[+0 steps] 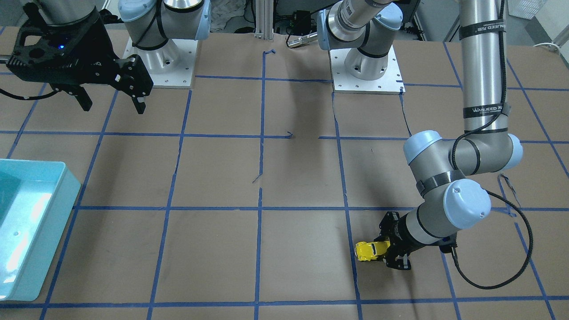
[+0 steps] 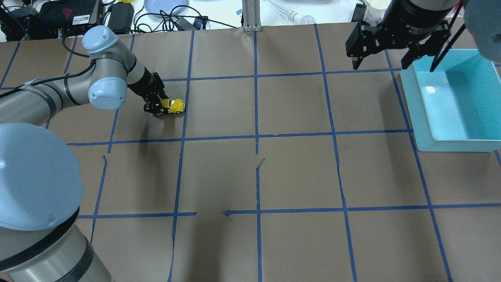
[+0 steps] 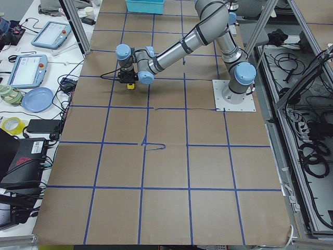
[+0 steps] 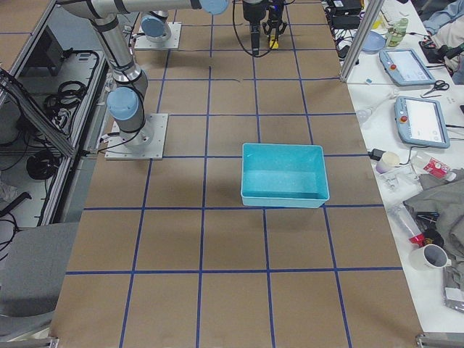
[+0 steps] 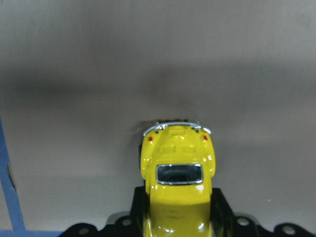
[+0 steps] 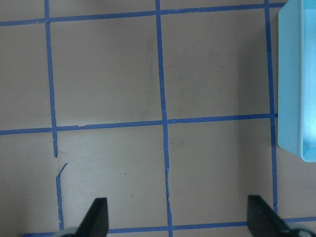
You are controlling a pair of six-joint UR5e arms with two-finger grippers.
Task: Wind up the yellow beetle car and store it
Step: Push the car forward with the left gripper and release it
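The yellow beetle car [image 2: 173,105] sits low on the brown table at the far left of the overhead view. My left gripper [image 2: 161,107] is shut on the car's front half, and the car's other end sticks out past the fingers. In the front-facing view the car [image 1: 368,250] sits at the tip of the left gripper [image 1: 386,252]. The left wrist view shows the car [image 5: 177,182] between the black finger pads [image 5: 222,207]. My right gripper [image 2: 387,58] is open and empty, held high near the teal bin [image 2: 450,141]; its fingertips [image 6: 98,217] show in the right wrist view.
The teal bin [image 1: 49,222] stands at the table's right side as I face it, and it looks empty. Blue tape lines [image 2: 256,137] grid the brown paper. Cables, a blue plate and tablets lie beyond the far edge [image 2: 164,9].
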